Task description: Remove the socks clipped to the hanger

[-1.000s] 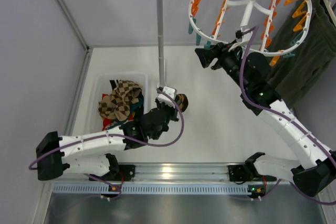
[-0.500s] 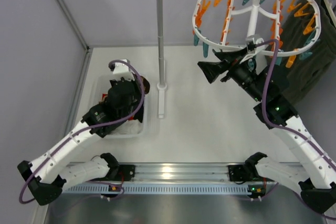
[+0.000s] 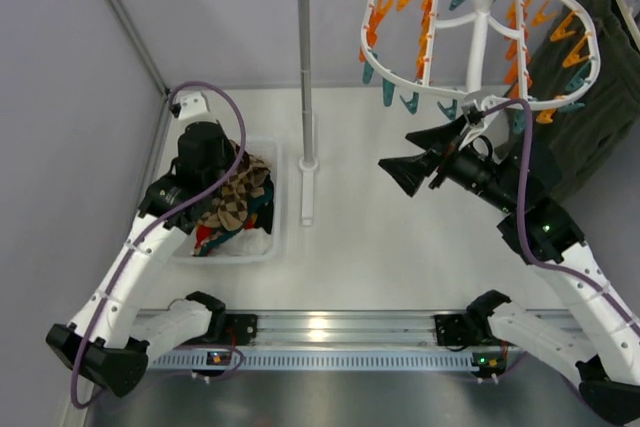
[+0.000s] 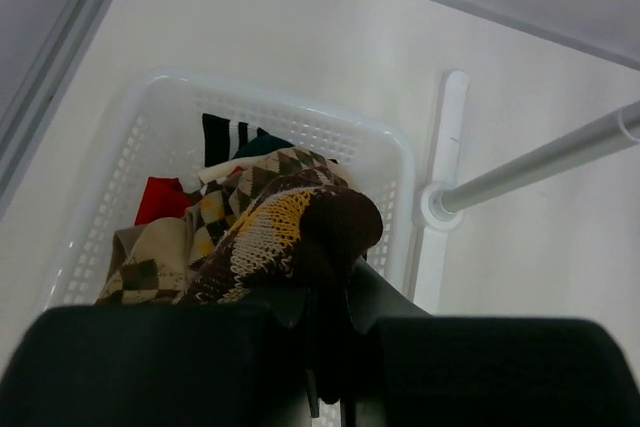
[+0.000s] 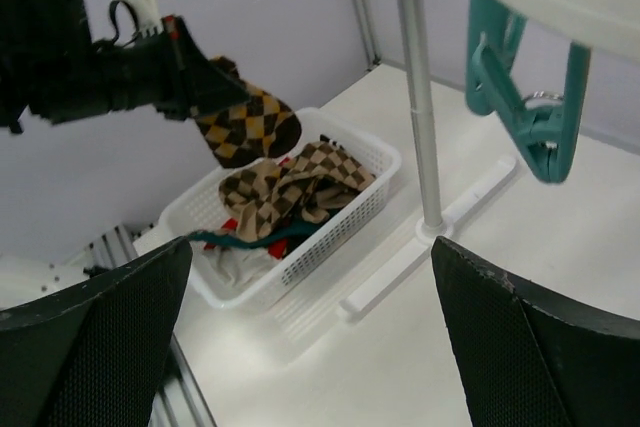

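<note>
My left gripper (image 3: 222,169) is shut on a brown and tan argyle sock (image 4: 290,222) and holds it just above the white basket (image 3: 272,239). The right wrist view shows this sock (image 5: 250,125) hanging from the left gripper (image 5: 205,82) over the basket (image 5: 330,239). More checkered socks (image 5: 295,185) lie in the basket on red and teal ones. The white oval hanger (image 3: 480,42) hangs from the pole at the back right; I see only orange and teal clips on it, no socks. My right gripper (image 3: 420,159) is open and empty below its front rim.
The grey pole rack (image 3: 305,67) stands on its white foot (image 3: 308,192) between the basket and the right arm. A dark green garment (image 3: 590,97) hangs at the far right. A teal clip (image 5: 530,117) hangs close above the right wrist camera.
My left arm has carried the sock from beside the rack foot leftwards to over the basket. My right gripper has moved away from the hanger, which has swung.
</note>
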You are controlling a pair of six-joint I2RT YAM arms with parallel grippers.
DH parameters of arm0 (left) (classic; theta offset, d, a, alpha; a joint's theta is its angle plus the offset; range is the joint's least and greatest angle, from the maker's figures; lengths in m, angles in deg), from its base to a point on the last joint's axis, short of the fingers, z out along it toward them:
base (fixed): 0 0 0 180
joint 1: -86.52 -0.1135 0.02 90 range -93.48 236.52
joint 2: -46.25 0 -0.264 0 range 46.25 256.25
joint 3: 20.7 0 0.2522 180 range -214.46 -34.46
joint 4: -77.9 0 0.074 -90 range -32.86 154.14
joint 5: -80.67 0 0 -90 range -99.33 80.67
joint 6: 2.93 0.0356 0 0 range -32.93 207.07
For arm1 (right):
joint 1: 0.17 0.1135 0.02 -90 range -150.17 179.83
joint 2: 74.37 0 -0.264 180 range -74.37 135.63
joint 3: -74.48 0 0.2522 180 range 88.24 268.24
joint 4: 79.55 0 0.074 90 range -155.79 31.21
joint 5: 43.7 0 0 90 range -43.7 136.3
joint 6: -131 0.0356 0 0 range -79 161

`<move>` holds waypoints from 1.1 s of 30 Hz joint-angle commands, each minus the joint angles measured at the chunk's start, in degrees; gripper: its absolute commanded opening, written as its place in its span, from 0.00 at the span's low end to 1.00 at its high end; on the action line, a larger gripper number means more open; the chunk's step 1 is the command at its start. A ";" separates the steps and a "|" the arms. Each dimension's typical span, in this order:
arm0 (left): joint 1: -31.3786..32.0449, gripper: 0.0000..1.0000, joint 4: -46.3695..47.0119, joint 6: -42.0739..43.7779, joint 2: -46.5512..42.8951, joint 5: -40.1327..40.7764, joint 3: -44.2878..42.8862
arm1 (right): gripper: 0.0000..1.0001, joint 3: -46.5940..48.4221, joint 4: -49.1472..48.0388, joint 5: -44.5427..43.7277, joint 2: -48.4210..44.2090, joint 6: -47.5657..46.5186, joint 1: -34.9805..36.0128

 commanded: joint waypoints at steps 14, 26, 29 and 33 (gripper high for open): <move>-19.36 0.00 -0.74 -3.79 16.25 -20.40 -0.12 | 0.99 -12.73 4.37 16.44 -13.47 -7.94 0.40; -23.94 0.00 14.47 -11.61 35.24 -33.08 13.41 | 0.99 -30.83 -3.11 12.58 -31.48 2.78 0.40; -24.03 0.00 15.09 -11.88 36.39 -33.07 14.03 | 1.00 -31.19 -0.83 12.13 -33.59 2.79 0.40; -23.94 0.00 14.83 -11.44 31.66 -31.06 14.91 | 0.99 -30.84 0.94 11.26 -35.35 2.34 0.40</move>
